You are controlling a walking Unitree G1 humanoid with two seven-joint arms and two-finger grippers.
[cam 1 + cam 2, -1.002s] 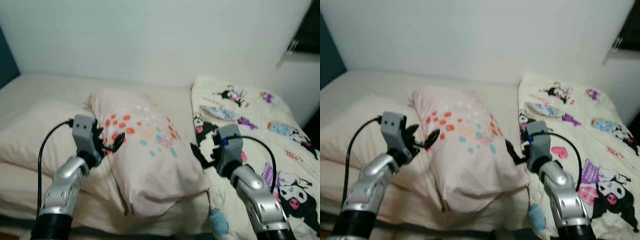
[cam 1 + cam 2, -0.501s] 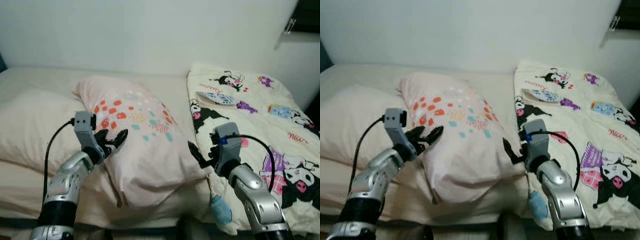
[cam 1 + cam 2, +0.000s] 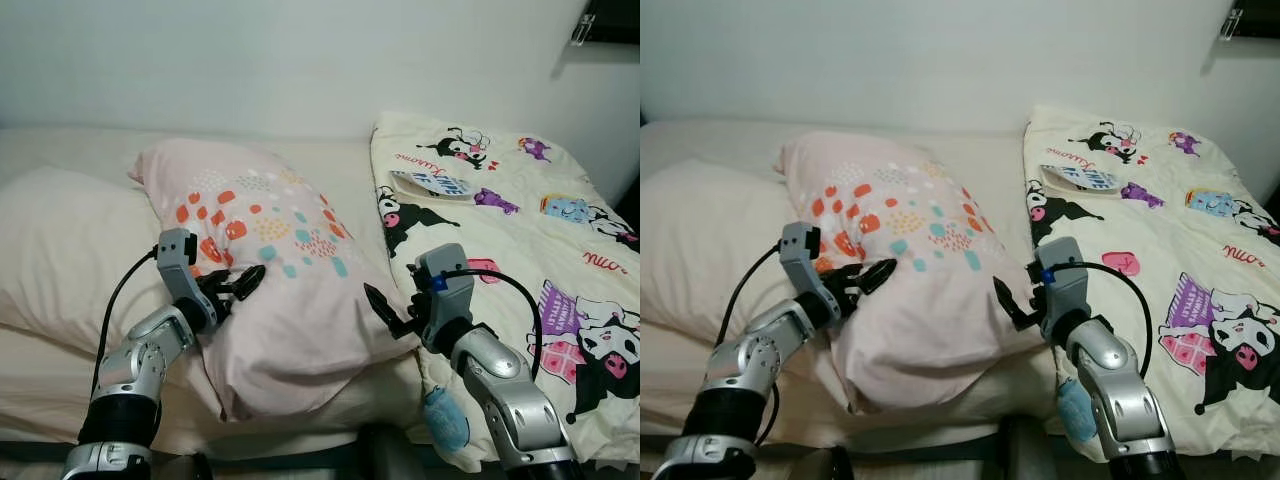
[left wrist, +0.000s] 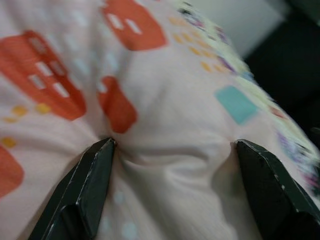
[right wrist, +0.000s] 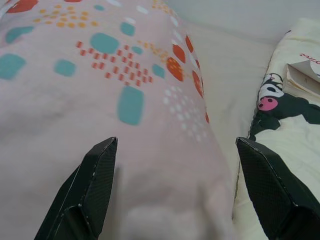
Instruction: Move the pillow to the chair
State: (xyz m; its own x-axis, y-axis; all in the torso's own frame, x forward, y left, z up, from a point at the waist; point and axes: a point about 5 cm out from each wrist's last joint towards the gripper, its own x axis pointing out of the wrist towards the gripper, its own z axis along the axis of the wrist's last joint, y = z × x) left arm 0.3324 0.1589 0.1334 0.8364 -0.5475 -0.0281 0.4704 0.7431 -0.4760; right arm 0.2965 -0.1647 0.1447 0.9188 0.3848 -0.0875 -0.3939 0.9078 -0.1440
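At the far left of the bed (image 3: pixel 60 150) lies a large cream pillow (image 3: pixel 60 255), plain and rounded, next to the left arm. Beside it, the left tool (image 3: pixel 238 287) meets the near left flank of the pink pillow (image 3: pixel 290 300); its two black fingers (image 4: pixel 82 190) are spread apart and both tips press into the fabric, which dimples and creases between them in the left wrist view. The pink pillow, printed with orange, teal and yellow patches, lies on the bed between the two arms, its far end toward the wall and its near end hanging a little over the mattress edge. The right tool (image 3: pixel 385 312) sits at the pillow's near right edge, fingers (image 5: pixel 85 190) held wide open with the pillow cloth lying between them; whether the tips touch the cloth cannot be told. To the right, a cream blanket (image 3: pixel 520 230) with black-and-white cartoon characters covers the rest of the bed, and a small printed packet (image 3: pixel 432 183) rests on it near the wall. A pale blue tag (image 3: pixel 443 420) hangs at the blanket's near edge below the right arm.
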